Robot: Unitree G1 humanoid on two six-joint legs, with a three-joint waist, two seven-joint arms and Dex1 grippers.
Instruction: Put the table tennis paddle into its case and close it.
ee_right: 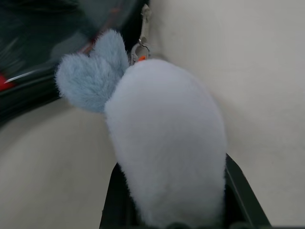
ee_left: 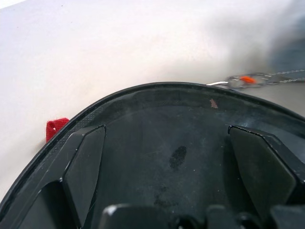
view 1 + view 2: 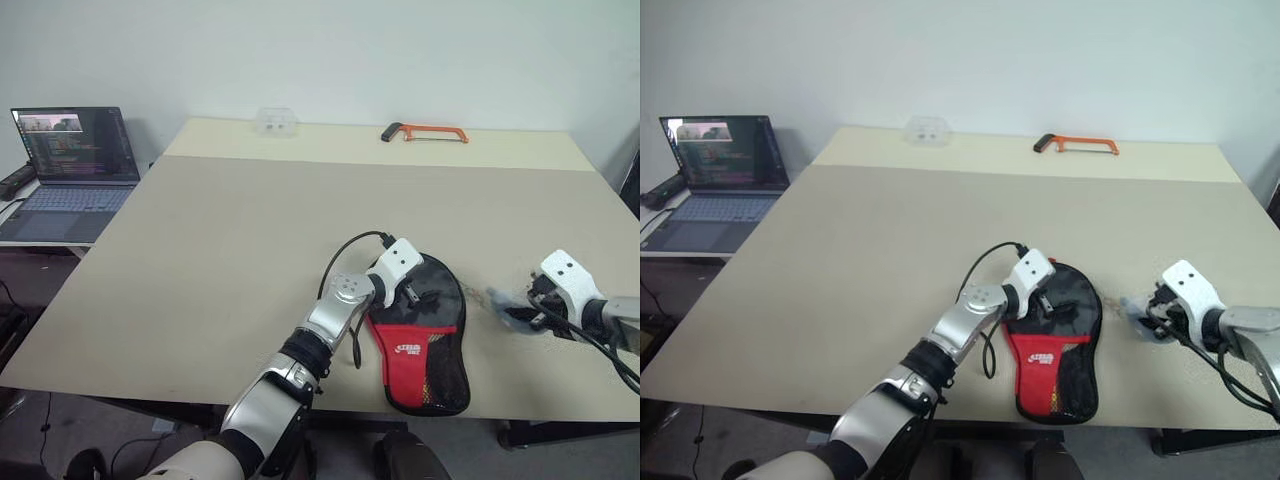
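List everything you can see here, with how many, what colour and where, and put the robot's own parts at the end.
case: one, black with a red panel, lying flat at the table's near edge
fluffy charm: one, grey-white, on a metal clip to the right of the case, between the right gripper's fingers
hacksaw: one, orange, at the table's far edge
small clear box: one, transparent, at the far edge, left of the hacksaw
table: one, beige
laptop: one, dark, open, on a side surface left of the table
left gripper: one, black fingers open, over the case's round end
right gripper: one, shut on the fluffy charm
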